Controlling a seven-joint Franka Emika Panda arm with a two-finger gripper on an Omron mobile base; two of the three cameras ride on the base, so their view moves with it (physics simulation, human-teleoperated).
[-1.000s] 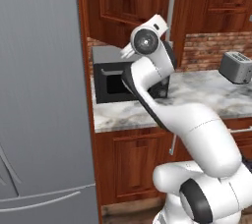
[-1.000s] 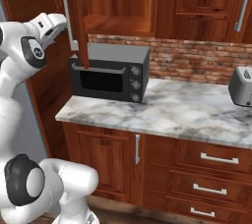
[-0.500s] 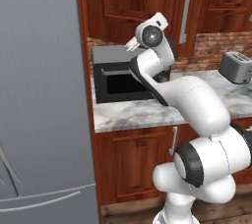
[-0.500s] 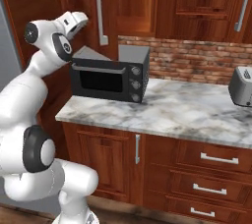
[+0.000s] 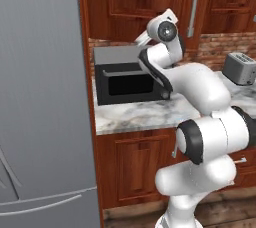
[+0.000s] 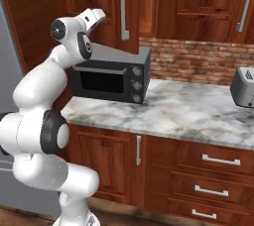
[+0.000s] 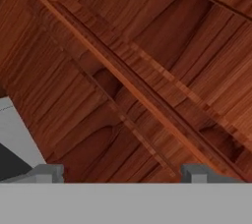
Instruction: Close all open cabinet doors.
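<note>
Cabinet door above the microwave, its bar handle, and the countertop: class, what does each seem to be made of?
Cabinet door: reddish-brown wood, probably varnished; the hand view shows grain.
Bar handle: likely brushed metal; plain silver-grey.
Countertop: apparently polished marble or an imitation; pale with grey veins.

one microwave (image 6: 111, 74), one toaster (image 6: 244, 87)

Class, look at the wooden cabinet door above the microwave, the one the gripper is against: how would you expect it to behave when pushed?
The cabinet door looks like a stiff wooden panel, so it probably won't flex. Hanging over the microwave, it likely swings on hinges rather than sliding. The gripper presses the flat panel away from the bar handle, so slipping seems possible.
</note>
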